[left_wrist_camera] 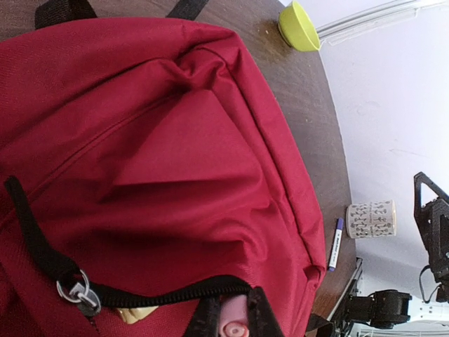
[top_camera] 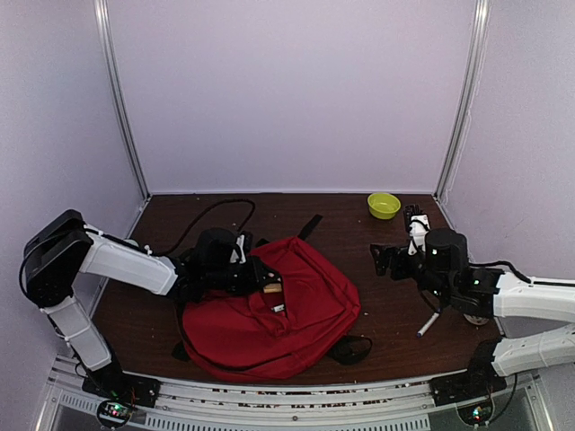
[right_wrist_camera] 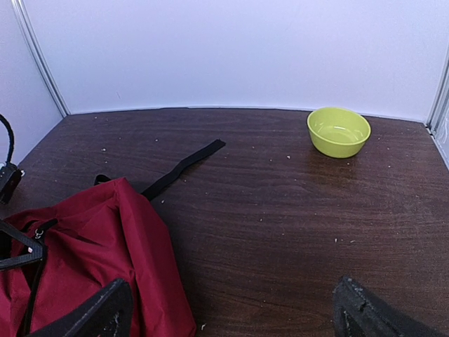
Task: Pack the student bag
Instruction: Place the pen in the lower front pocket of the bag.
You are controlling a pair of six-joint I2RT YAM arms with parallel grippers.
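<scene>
The student bag (top_camera: pixel 287 314) lies slumped on the surface (top_camera: pixel 350 233), its zippered mouth turned toward the left arm, and that is exactly where the left fingers (left_wrist_camera: pixel 209 319) are. They sit at the lip of the zipper (left_wrist_camera: pixel 168 291), seemingly touching the fabric, pinched on a small pink item (left_wrist_camera: pixel 232 324) whose round end shows between them. The reading here is that the item is held end-on at the gap so it can slide straight in, and that the bag lies flat so its opening faces the incoming fingers. Just left of them, something pale (left_wrist_camera: pixel 133 314) peeks from the opening, apparently already inside. Farther left hangs the metal pull ring (left_wrist_camera: pixel 77 291) on its black cord. Beyond the fingers the bag's whole red body stretches away.

Now to the right fingers (right_wrist_camera: pixel 105 312). They are spread wide with nothing between them, hovering over bare surface, probably parked clear of the bag while the left arm loads it. The bag lies to their left, its edge just beside the left-hand finger. A black strap (right_wrist_camera: pixel 182 168) trails ahead and to the left, and a yellow-green bowl (right_wrist_camera: pixel 339 131) stands well ahead on the right.

A patterned mug (left_wrist_camera: pixel 370 219) and a pen (left_wrist_camera: pixel 335 244) sit side by side across the bag from the left fingers, likely candidates for packing next.
</scene>
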